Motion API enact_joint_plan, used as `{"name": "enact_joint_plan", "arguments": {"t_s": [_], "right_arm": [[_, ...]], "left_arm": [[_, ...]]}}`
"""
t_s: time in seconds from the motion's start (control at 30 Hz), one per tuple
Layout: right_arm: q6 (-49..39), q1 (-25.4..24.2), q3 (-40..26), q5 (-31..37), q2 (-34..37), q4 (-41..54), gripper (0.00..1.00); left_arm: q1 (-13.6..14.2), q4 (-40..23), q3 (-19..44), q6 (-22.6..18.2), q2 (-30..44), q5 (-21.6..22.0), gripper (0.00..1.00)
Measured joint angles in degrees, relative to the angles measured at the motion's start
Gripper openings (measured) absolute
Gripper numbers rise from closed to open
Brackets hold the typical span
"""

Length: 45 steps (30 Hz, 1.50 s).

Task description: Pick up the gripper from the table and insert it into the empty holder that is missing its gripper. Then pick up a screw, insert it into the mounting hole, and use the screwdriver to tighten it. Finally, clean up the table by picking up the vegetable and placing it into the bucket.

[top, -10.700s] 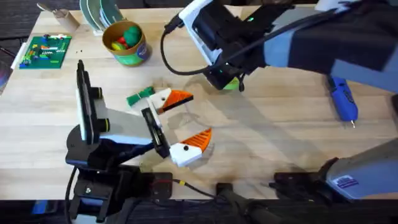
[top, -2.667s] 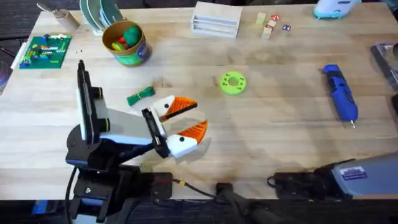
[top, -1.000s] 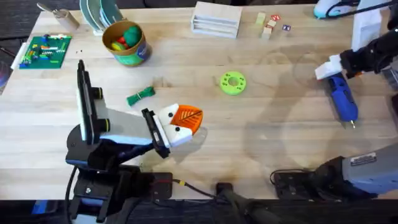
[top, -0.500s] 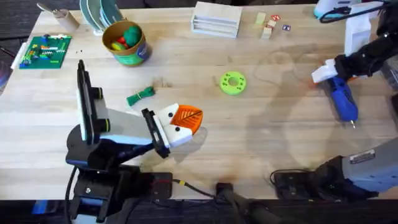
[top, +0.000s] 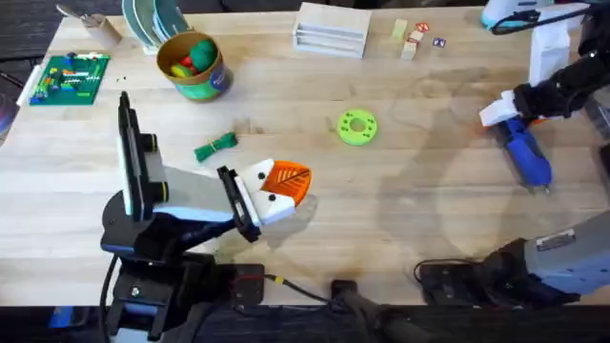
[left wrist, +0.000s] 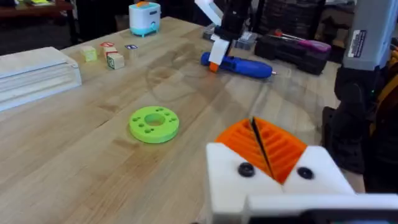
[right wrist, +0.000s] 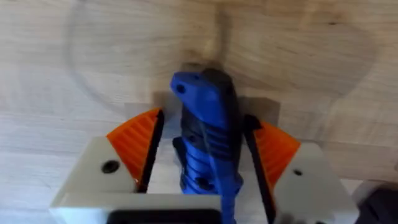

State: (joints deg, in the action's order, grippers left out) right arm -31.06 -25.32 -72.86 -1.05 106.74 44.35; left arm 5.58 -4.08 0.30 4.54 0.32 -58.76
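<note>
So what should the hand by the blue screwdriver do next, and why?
Probably close. The right hand sits over the screwdriver, an orange pad on each side with small gaps left. The screwdriver lies flat on the table, so squeezing first, then lifting, seems the sensible move.

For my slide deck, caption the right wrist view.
Right gripper with orange ribbed pads straddling the blue pen-shaped screwdriver on the wooden table.

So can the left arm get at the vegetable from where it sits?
Probably yes: the vegetable lies on bare table just beyond the left gripper, nothing between them. Its pads are pressed together, so it must open first.
</note>
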Motion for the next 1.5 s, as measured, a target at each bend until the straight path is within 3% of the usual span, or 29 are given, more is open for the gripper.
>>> {"name": "enact_joint_plan", "arguments": {"t_s": [0.33,0.67,0.77,0.93,1.0,1.07,1.47,1.5], "right_arm": [[-0.3,0.0,0.0,-0.8,0.0,1.8,0.929],[-2.2,0.0,-0.1,-0.1,0.0,2.5,0.922],[-2.5,-0.1,-0.1,0.2,0.0,2.6,0.855],[-4.0,-0.1,-0.1,0.4,0.0,3.1,0.831],[-4.6,-0.1,-0.1,0.6,0.0,3.2,0.77],[-4.9,-0.1,-0.2,0.9,0.0,3.2,0.625],[-5.4,-0.4,-0.2,1.5,0.1,3.3,0.031],[-5.0,-0.5,-0.2,1.4,0.1,3.3,0.018]], "left_arm": [[0.0,0.0,0.0,0.0,0.0,0.0,0.005],[0.0,0.0,0.0,0.0,0.0,0.0,0.005],[0.0,0.0,0.0,0.0,0.0,0.0,0.005],[0.0,0.0,0.0,0.0,0.0,0.0,0.005],[0.0,0.0,0.0,0.0,0.0,0.0,0.005],[0.0,0.0,0.0,0.0,0.0,0.0,0.005],[0.0,0.0,0.0,0.0,0.0,0.0,0.005],[0.0,0.0,0.0,0.0,0.0,0.0,0.005]]}}
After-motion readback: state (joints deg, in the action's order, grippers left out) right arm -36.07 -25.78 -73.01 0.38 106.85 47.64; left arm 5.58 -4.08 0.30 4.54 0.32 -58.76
